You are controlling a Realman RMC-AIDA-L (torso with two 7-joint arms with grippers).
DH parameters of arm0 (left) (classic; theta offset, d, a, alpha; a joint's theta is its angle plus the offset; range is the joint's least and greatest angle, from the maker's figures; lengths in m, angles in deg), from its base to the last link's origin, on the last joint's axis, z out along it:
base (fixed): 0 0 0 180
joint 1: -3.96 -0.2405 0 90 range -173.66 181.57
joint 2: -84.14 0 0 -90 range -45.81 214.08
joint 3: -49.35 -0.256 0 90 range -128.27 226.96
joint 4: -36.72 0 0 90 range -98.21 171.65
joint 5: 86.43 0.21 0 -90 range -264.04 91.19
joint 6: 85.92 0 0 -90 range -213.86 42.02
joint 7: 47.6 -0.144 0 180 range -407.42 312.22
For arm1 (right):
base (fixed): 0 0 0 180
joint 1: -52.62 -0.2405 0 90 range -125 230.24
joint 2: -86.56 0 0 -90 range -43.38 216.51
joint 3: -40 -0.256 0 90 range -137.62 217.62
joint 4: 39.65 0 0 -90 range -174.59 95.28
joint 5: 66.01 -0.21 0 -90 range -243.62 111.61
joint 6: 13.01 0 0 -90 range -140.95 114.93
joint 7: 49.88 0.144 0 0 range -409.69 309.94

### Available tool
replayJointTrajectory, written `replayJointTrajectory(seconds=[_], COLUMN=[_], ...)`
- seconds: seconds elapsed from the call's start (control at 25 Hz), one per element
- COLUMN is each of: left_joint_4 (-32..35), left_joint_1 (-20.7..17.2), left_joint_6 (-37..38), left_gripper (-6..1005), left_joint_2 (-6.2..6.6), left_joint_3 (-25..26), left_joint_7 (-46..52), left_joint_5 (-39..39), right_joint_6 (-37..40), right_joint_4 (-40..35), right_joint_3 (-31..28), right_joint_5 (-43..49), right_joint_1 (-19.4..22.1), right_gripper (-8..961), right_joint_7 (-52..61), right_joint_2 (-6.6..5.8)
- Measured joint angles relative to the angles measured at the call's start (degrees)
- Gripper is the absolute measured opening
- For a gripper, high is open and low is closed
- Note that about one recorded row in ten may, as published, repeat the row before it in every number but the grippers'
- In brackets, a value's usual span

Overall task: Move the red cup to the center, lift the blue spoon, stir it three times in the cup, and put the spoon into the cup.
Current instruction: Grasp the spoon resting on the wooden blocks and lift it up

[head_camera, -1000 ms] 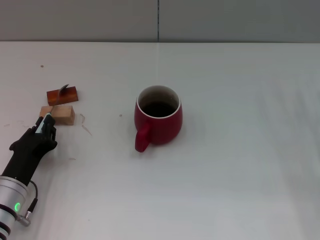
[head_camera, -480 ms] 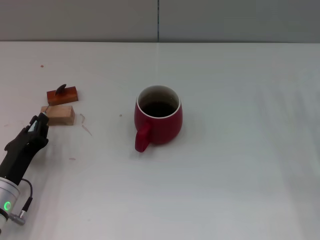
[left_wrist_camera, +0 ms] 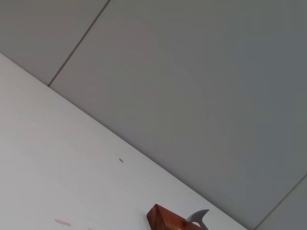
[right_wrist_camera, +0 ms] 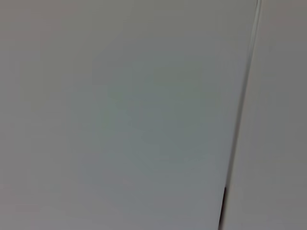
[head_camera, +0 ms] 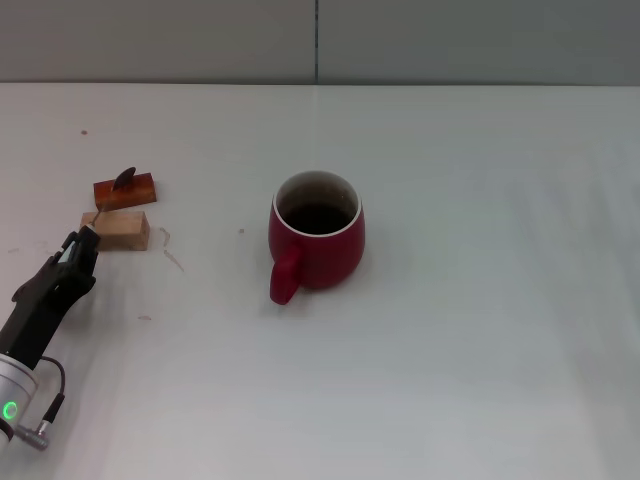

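Note:
The red cup (head_camera: 316,240) stands upright near the middle of the table, handle toward me, dark inside. The blue spoon's silver bowl (head_camera: 124,177) rests on an orange-red block (head_camera: 130,190), and its thin neck runs back over a tan block (head_camera: 122,229). My left gripper (head_camera: 80,243) is at the table's left, just beside the tan block, and looks shut on the spoon's pale-blue handle end. The left wrist view shows the spoon bowl (left_wrist_camera: 197,216) on the orange-red block (left_wrist_camera: 163,219). My right gripper is out of view.
The white table (head_camera: 450,330) reaches back to a grey wall (head_camera: 450,40). The two small blocks sit at the left, well apart from the cup. The right wrist view shows only grey wall.
My left gripper has drawn back a little toward the left and front. The spoon bowl is still on the orange-red block. The cup has not moved.

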Motion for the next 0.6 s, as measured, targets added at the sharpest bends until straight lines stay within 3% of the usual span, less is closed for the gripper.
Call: replayJointTrajectory(seconds=[0.6], left_joint_4=[1.1], left_joint_1=[-0.6], left_joint_6=[0.1], left_gripper=[163], left_joint_2=[-0.34], left_joint_3=[-1.2], left_joint_7=[-2.9], left_joint_5=[0.0], right_joint_6=[0.0], right_joint_4=[0.0], right_joint_3=[0.0], right_joint_5=[0.0], right_joint_1=[0.1], right_gripper=[597], right_joint_7=[0.0], right_joint_2=[0.0])
